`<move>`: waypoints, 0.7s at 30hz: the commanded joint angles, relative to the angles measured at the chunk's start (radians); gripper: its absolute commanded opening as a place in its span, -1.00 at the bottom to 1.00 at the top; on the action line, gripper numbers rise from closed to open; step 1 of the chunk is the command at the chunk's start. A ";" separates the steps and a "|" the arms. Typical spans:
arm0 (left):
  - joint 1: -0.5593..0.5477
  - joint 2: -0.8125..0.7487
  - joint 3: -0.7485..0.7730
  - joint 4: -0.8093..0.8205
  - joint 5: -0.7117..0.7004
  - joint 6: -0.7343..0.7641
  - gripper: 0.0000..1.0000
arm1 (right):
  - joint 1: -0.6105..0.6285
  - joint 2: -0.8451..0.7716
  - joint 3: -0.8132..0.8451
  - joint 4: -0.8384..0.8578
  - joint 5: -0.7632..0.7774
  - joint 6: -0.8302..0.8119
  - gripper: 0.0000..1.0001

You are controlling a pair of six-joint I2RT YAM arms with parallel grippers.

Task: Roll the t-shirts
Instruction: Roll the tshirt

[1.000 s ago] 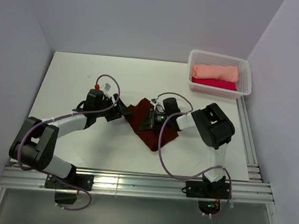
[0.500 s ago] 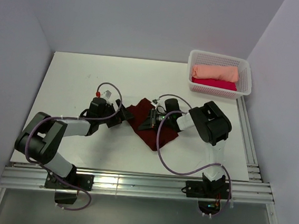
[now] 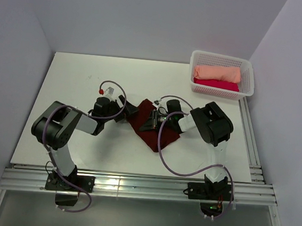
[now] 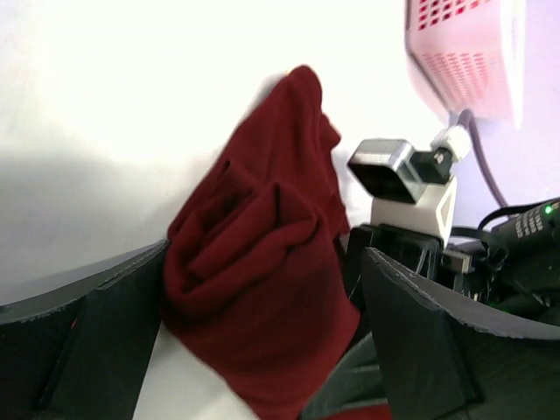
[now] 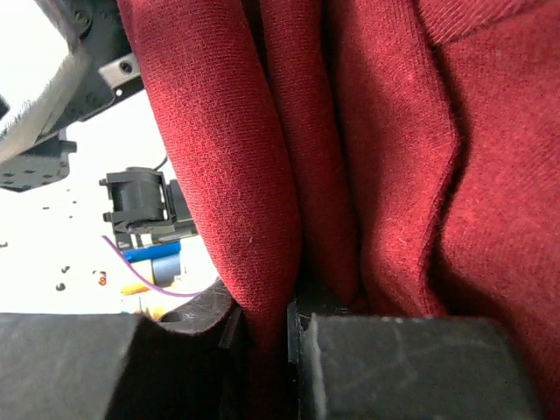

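On the white table [image 3: 73,84] a crumpled maroon t-shirt [image 3: 151,137] lies between both grippers. The right gripper [image 5: 262,331] pinches one fold tight, and the cloth hides much of what's beyond it. The left gripper [image 4: 262,254] stands wide apart around the bunched end; whether it touches is unclear.

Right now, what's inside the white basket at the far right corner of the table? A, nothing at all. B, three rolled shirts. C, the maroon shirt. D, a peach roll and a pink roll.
D: the basket holds just a peach roll and a pink roll, while the maroon shirt lies out on the table.
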 commanded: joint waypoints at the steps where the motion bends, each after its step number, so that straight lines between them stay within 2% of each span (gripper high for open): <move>1: -0.004 0.078 -0.004 0.059 -0.018 0.001 0.88 | -0.002 0.013 -0.014 0.037 -0.016 0.007 -1.00; 5: -0.002 0.100 -0.006 0.105 -0.013 0.010 0.76 | -0.002 0.008 -0.016 0.046 -0.020 0.015 -1.00; 7: -0.005 0.085 -0.004 0.092 -0.035 0.027 0.63 | -0.001 0.008 -0.017 0.046 -0.022 0.018 -1.00; 8: -0.004 0.086 -0.003 0.091 -0.032 0.031 0.48 | -0.001 0.008 -0.017 0.046 -0.022 0.018 -1.00; 9: -0.005 0.089 -0.001 0.088 -0.029 0.039 0.42 | -0.001 0.008 -0.017 0.046 -0.022 0.018 -1.00; 13: -0.005 0.091 -0.030 0.143 -0.015 0.041 0.38 | 0.001 0.007 -0.022 0.058 -0.026 0.027 -1.00; 16: -0.005 0.082 -0.035 0.140 -0.019 0.051 0.26 | 0.005 0.004 -0.019 0.060 -0.028 0.030 -1.00; 19: -0.005 0.089 -0.021 0.122 -0.013 0.061 -0.10 | 0.010 -0.006 -0.022 0.049 -0.026 0.024 -0.94; 20: -0.005 0.091 -0.015 0.112 -0.013 0.065 -0.30 | 0.010 -0.010 -0.020 0.044 -0.023 0.021 -0.88; 21: -0.005 0.092 -0.012 0.108 -0.015 0.074 -0.44 | 0.010 -0.024 -0.023 0.041 -0.022 0.013 -0.72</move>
